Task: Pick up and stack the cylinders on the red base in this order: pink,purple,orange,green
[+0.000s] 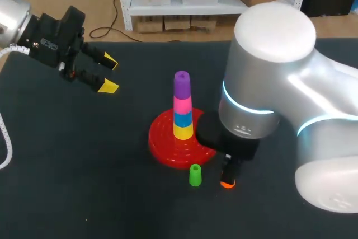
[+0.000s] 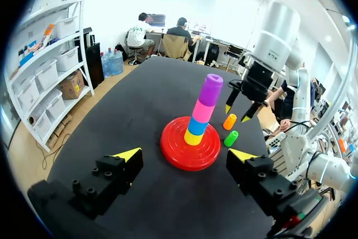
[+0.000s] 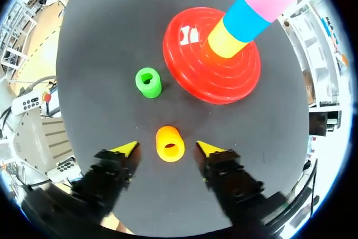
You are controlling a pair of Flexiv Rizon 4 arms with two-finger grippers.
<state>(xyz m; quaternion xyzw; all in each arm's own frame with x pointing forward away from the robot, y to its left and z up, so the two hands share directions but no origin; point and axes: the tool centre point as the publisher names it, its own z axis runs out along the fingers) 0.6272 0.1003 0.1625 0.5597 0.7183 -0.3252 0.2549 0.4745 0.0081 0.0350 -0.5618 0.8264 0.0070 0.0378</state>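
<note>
The red base (image 1: pixel 168 148) carries a stack of yellow, blue, pink and purple cylinders, with the purple cylinder (image 1: pixel 182 83) on top. The green cylinder (image 1: pixel 194 175) stands on the table just in front of the base. Right of it lies the orange cylinder (image 1: pixel 227 183), directly under my right arm. In the right wrist view the orange cylinder (image 3: pixel 169 143) sits between the fingers of my right gripper (image 3: pixel 168 148), which is open, with a gap on each side. The green cylinder (image 3: pixel 149 81) is ahead of it. My left gripper (image 1: pixel 106 74) hovers open and empty at the far left.
The black table (image 1: pixel 84 166) stretches bare to the left and front of the base. My right arm's bulky elbow (image 1: pixel 268 71) hangs over the table right of the stack, close to it.
</note>
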